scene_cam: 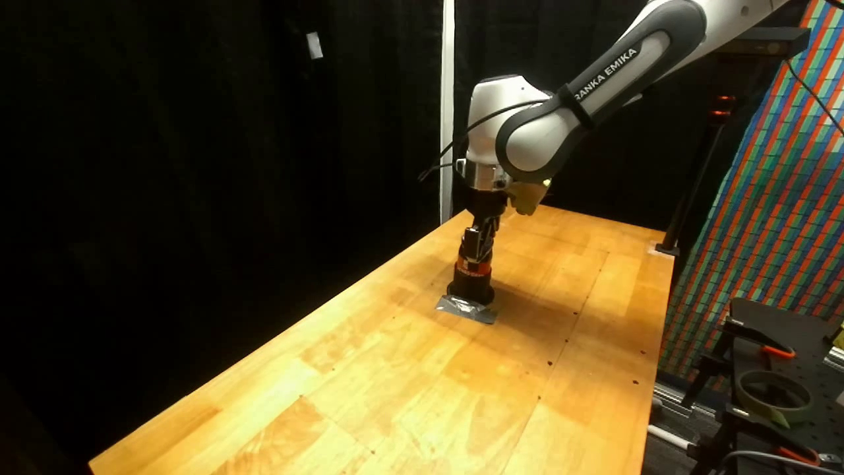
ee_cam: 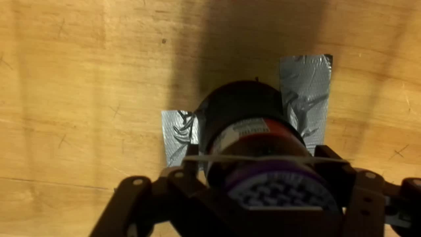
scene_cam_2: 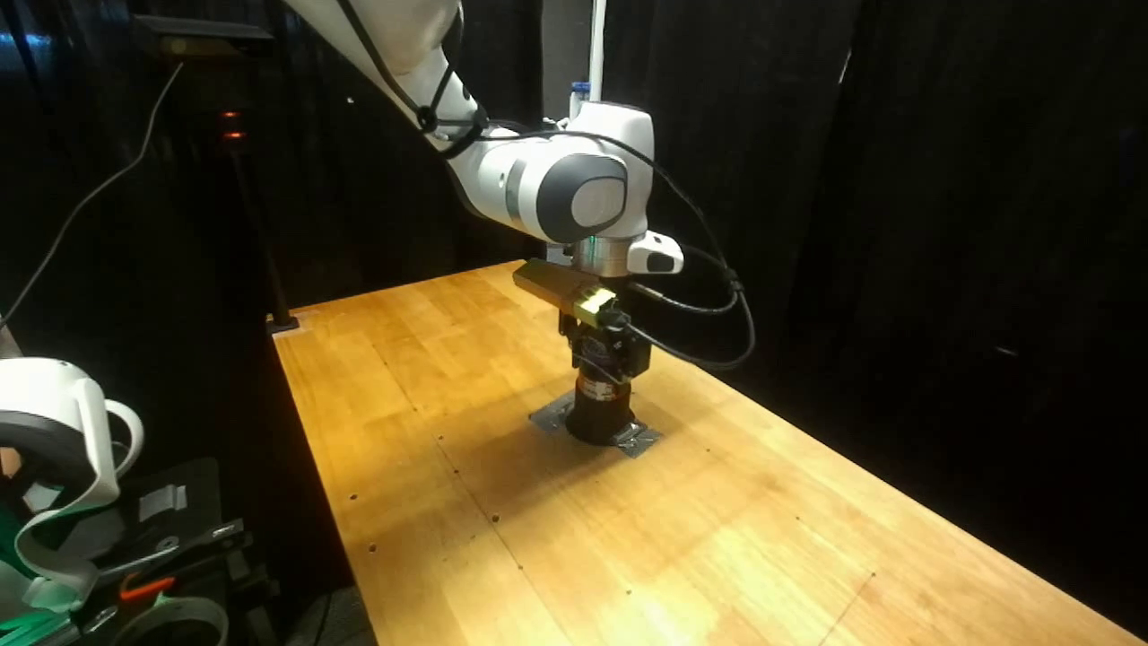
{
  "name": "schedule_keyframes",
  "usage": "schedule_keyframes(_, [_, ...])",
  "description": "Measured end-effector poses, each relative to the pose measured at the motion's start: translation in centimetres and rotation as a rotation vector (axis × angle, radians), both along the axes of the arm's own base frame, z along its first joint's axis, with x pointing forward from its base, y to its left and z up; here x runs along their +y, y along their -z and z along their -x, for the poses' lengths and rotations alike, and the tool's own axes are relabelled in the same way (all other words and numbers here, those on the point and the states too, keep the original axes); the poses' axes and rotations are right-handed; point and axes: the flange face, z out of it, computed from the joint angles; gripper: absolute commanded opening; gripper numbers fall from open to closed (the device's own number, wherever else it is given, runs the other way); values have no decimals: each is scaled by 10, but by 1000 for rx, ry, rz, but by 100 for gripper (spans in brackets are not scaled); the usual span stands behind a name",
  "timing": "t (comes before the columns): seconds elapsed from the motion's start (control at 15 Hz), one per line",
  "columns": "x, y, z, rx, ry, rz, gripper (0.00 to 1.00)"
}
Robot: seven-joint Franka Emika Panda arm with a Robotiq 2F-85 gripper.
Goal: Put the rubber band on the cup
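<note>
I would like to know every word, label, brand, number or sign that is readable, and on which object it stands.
"RANKA EMIKA" on the robot arm; a letter may be hidden under the black strap.
Label on the cup: print too blurred to read.
Top of the cup: lettering also too blurred.
Table: small "X" marks.
</note>
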Motion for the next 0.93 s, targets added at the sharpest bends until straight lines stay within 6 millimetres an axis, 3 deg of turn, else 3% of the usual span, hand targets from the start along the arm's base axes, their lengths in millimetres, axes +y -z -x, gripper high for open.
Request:
schedule_keyframes(0.33, [-26, -4, 21, 32, 39, -17, 100])
schedule_keyframes(0.4, [-31, -6, 24, 33, 45, -19, 96])
schedule_keyframes(0.47, [-36, -7, 26, 34, 51, -21, 74])
schedule_keyframes(0.6, [-43, -11, 31, 26, 60, -24, 70])
schedule_keyframes(0.93, [-48, -12, 45, -58, 49, -46, 30])
